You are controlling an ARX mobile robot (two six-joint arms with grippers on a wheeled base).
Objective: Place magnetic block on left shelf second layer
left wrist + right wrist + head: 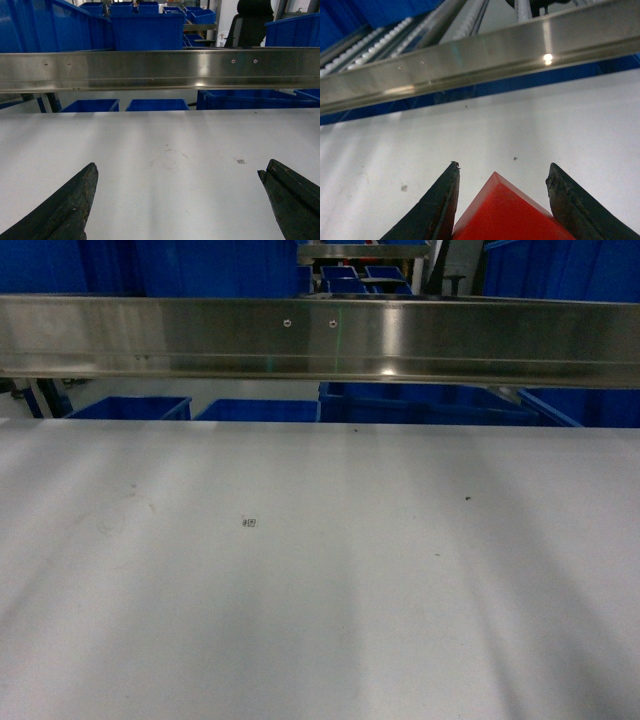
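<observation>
The right gripper (502, 175) pinches the magnetic block (507, 212), a matte red cube with one corner poking up between its dark fingers, above the white table (485, 125). The left gripper (177, 175) hangs spread wide and empty. Beyond the shiny steel rail (160, 70) stand blue bins (147, 30); their contents are hidden.

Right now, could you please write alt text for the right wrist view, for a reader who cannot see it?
A red block sits between the two dark fingers of the right end effector, above a white tabletop. Behind runs a shiny steel rail, with white roller tracks beyond it.
</observation>
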